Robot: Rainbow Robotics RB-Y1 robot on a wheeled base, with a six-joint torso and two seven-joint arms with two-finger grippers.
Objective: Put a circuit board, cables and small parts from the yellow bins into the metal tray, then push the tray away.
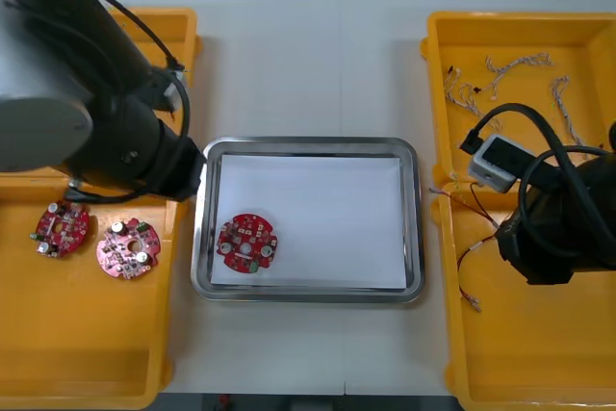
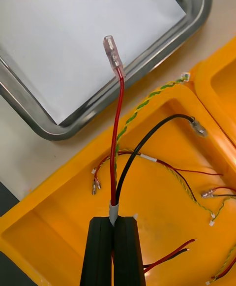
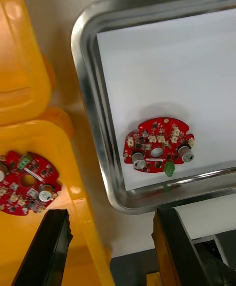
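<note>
One circuit board (image 1: 246, 244) in the metal tray (image 1: 308, 144); my right fingers (image 2: 101, 251) pinch a red cable (image 2: 117, 138) over the yellow bin (image 2: 59, 202). Next: swing over tray, release; left fingers (image 3: 49, 251) idle, spread.

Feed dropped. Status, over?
Right gripper shut on red and black cable over right bin. Left gripper open beside metal tray. One circuit board in tray. Nothing blocking.

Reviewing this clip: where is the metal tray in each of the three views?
Front view: the metal tray lies mid-table between the yellow bins, with a circuit board in its near-left corner.
Right wrist view: its rounded corner lies beyond the right gripper, which is shut on a red cable, past the bin's rim.
Left wrist view: it lies ahead of the open left gripper, with the board inside.
Shared landmark: the tray's white lining.
</note>
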